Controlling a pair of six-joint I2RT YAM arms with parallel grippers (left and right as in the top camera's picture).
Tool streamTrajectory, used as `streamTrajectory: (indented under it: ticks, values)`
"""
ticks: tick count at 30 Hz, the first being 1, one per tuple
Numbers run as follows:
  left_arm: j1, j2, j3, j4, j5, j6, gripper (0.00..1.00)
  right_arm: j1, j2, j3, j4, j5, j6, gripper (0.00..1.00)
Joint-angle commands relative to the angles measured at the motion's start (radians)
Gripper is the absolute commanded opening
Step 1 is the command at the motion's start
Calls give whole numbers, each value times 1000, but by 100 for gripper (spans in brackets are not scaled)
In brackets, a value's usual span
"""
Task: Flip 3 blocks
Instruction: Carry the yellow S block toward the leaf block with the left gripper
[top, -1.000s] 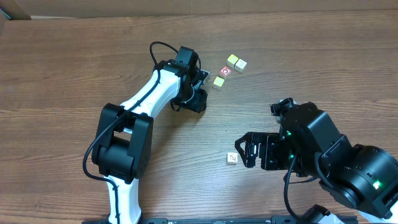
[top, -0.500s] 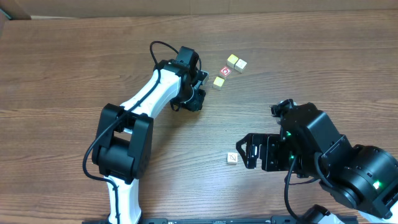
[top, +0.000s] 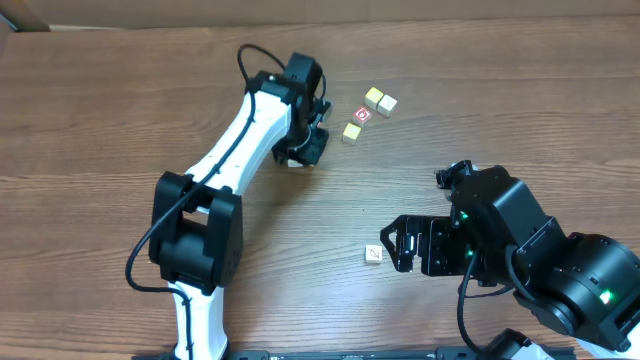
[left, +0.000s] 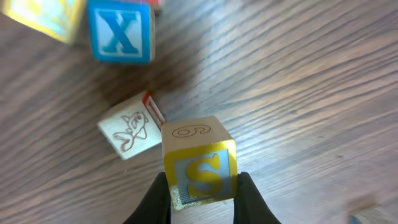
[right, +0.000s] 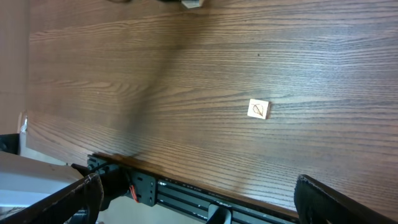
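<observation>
My left gripper (left: 202, 190) is shut on a block (left: 199, 163) with a yellow "S" face and a pale top marked "6". In the overhead view this gripper (top: 300, 152) covers most of that block. A cream cube (left: 127, 132) with an animal drawing and a red side lies just left of it on the table. Another pale block (right: 259, 109) with a faint drawing lies alone, a short way in front of my open right gripper (right: 198, 186); the overhead view shows this block (top: 373, 255) just left of the right gripper (top: 393, 245).
A blue "X" cube (left: 120, 31) and a blurred yellow cube (left: 43, 15) sit beyond the held block. In the overhead view a cluster of small cubes (top: 380, 100), a red one (top: 362, 115) and a yellow-green one (top: 352, 131) lie right of the left gripper. The table edge (right: 186, 177) is under the right gripper.
The left gripper has closed on the "S" block and shifted a little left and toward the back of the table. The right arm and its nearby block have not moved.
</observation>
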Motion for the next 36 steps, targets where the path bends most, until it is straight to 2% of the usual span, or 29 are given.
streamTrajectory:
  ticks: [1, 10, 15, 18, 23, 28, 36]
  values:
    - [-26, -23, 103, -64, -10, -73, 4, 1, -3, 16, -1, 3, 3, 97]
    - [-77, -190, 85, -203, -11, -186, 4, 1, -4, 16, -117, 203, 165, 95]
    - [-135, -315, -40, -199, -59, -280, 4, 1, -4, 16, -150, 250, 201, 95]
    - [-166, -402, -187, -162, -57, -334, 5, 1, -5, 16, -180, 295, 243, 95]
    - [-217, -509, -458, -36, 53, -393, 5, 1, -6, 16, -208, 315, 240, 95]
    - [-299, -528, -669, 146, 109, -498, 4, 1, -6, 16, -224, 314, 239, 95]
    - [-367, -526, -817, 380, 130, -622, 4, 1, -6, 16, -249, 299, 225, 95]
